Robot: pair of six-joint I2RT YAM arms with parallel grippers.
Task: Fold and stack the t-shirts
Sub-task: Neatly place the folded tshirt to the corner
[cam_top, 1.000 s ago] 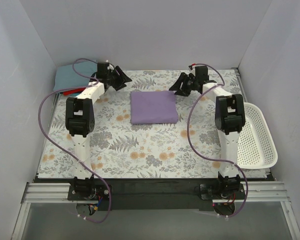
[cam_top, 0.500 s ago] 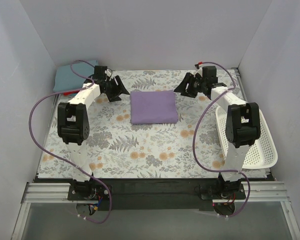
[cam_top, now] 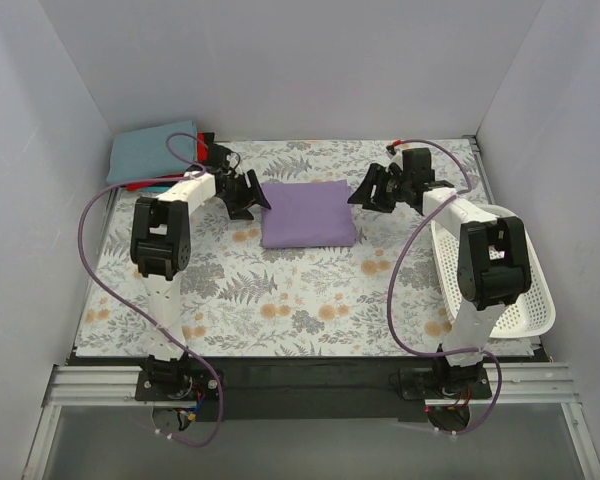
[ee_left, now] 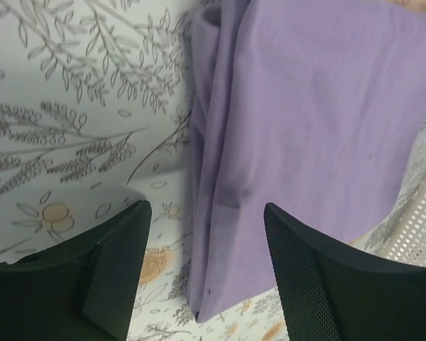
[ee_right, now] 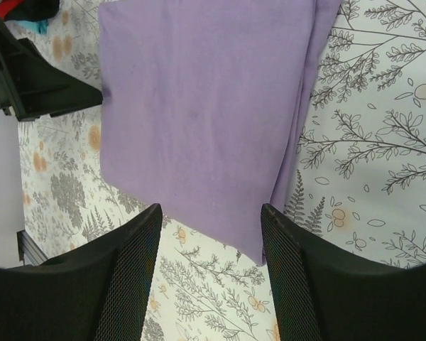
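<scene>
Lavender-purple t-shirt, folded to a neat rectangle, flat on the floral tablecloth around mid-table, a little toward the back. Same spot and same shape as half a second ago and a full second ago; no shift seen.

Left gripper now lower and further inward than half a second ago, drawn from beside the back-left stack to just beside the shirt's left edge. Fingers spread apart in the left wrist view, one over bare tablecloth, the other over purple cloth, the layered fold edge running between them. Nothing clamped; contact with the cloth not clear enough to call.

Right gripper a little higher than before, now beside the shirt's right edge. Fingers apart in the right wrist view too, the shirt's near right corner lying in the gap, one finger over the shirt's near edge, the other over the leafy print. Nothing held.

Right arm's elbow over the white mesh basket at the table's right side, covering part of its inner rim; a second ago over its left side, with part of the basket hidden.

Grey-blue folded shirt in the back-left corner, on top of a red shirt peeking out along its near edge. Stack well apart from the lavender shirt, unchanged across the three moments.
</scene>
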